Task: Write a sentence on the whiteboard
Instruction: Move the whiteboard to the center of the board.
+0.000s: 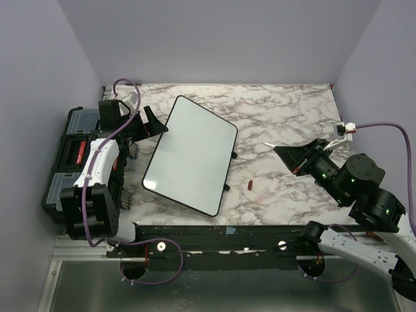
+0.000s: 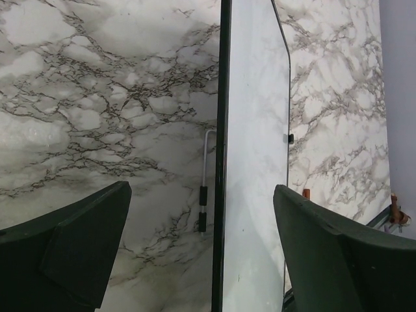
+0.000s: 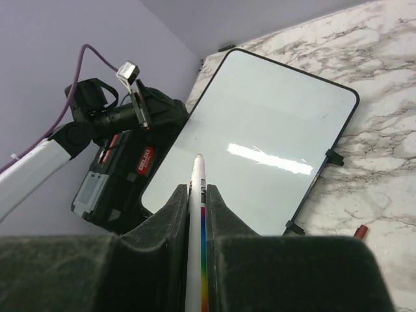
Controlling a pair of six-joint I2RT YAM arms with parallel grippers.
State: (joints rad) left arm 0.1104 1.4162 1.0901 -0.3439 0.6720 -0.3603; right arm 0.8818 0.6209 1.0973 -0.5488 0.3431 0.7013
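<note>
The whiteboard lies turned at an angle on the marble table, its surface blank; no red lettering shows on it. My left gripper is open at the board's far left corner. In the left wrist view its fingers stand either side of the board's black frame edge without touching it. My right gripper is to the right of the board, above the table, shut on a white marker with a rainbow stripe. The marker's tip points toward the board.
A small red marker cap lies on the table just right of the board and also shows in the right wrist view. A black toolbox stands at the left edge beside the left arm. Purple walls close in three sides.
</note>
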